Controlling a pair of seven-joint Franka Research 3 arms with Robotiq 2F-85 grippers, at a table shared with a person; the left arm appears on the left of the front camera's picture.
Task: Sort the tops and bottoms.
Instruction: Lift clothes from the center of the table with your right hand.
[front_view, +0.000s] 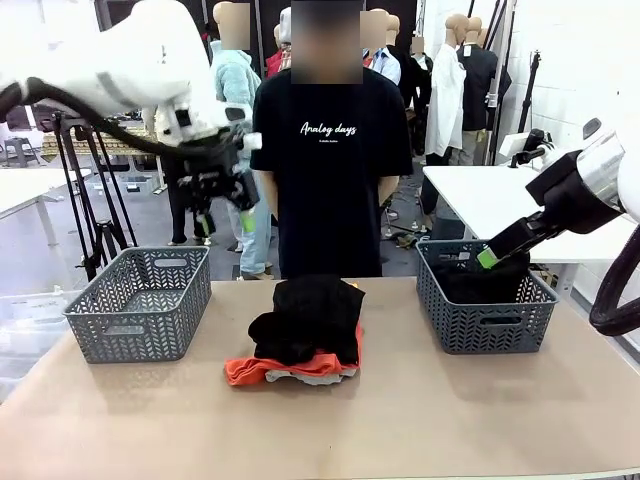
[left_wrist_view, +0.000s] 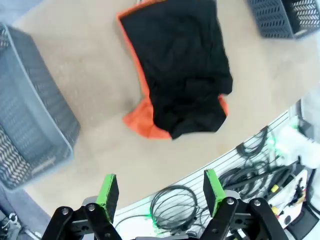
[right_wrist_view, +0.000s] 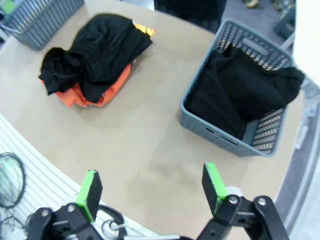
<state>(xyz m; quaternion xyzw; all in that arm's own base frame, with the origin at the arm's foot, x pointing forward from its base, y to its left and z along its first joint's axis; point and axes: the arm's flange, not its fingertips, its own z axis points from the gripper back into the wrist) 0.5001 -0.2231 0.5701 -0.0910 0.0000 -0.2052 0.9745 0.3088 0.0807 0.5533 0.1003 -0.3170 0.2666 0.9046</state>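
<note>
Bottoms (front_view: 305, 320): bulky plain black garment, crumpled on top of the pile at the middle of the table (front_view: 450, 420).
Orange T-shirt (front_view: 290, 370): under the black garment, with its edges showing at the pile's near side.
Light grey shirt (front_view: 300, 378): lowest in the pile, a thin pale strip beneath the orange.
Left basket (front_view: 140, 335): grey, standing on the table left of the pile and apart from it.
Right basket (front_view: 485, 325): grey, right of the pile, holding a second black garment (right_wrist_view: 245, 90).
Left gripper (front_view: 225, 222): jaws wide with nothing between them, raised high between the left basket and the pile; its wrist view looks down on the pile.
Right gripper (front_view: 490, 258): jaws wide and empty, above the right basket; whether it touches the fabric there is unclear.
Person (front_view: 330, 160): stands at the far side of the table behind the pile, arms down.
</note>
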